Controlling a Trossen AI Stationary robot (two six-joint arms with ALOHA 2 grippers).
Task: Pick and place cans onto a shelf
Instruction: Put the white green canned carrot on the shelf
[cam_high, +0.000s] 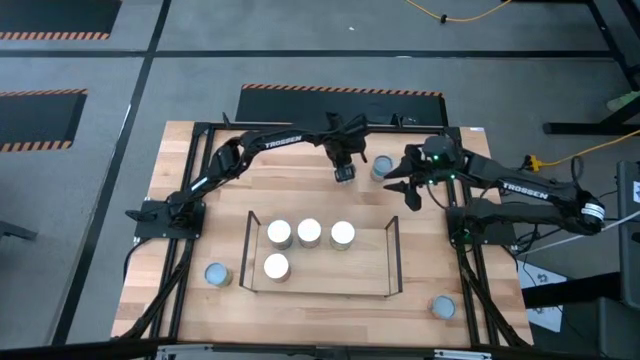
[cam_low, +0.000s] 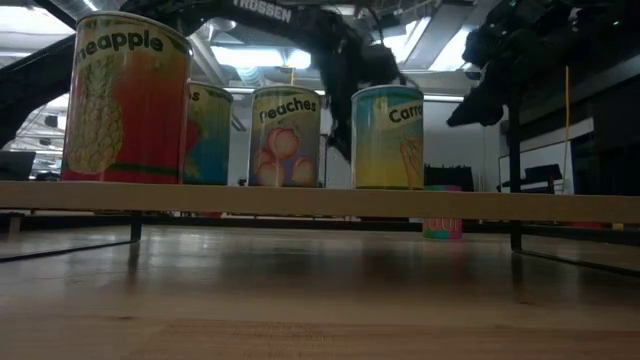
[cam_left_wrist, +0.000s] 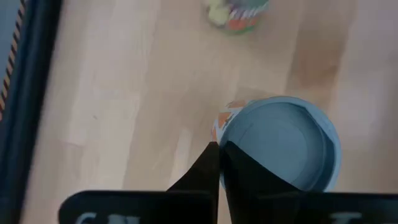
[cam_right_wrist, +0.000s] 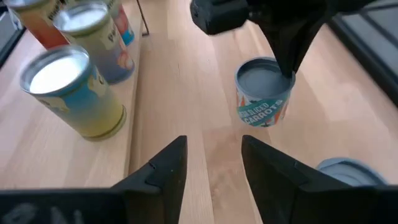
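The shelf (cam_high: 345, 272) stands in the middle of the table and carries several cans (cam_high: 309, 232), which show as pineapple, peaches and carrots tins in the low view (cam_low: 285, 135). My left gripper (cam_high: 345, 168) is beyond the shelf, at the far side, shut at the top of a sliced-carrots can (cam_right_wrist: 264, 93) with a blue-grey top (cam_left_wrist: 280, 146). My right gripper (cam_right_wrist: 211, 158) is open and empty, just right of that can. Another can (cam_high: 381, 165) stands on the table near my right gripper. My left gripper comes from above, pointing down, at the carrots can's top rim (cam_right_wrist: 283, 79). In the left wrist view one finger (cam_left_wrist: 199, 177) lies outside the wall and the other (cam_left_wrist: 255, 183) over the top, pinching the rim (cam_left_wrist: 219, 134). The can hangs just above the table.
Single cans stand at the near left (cam_high: 216, 274) and near right (cam_high: 443, 306) of the table. The shelf's black wire ends (cam_high: 249, 250) rise at its sides. Bare wood lies between the shelf and the far edge.
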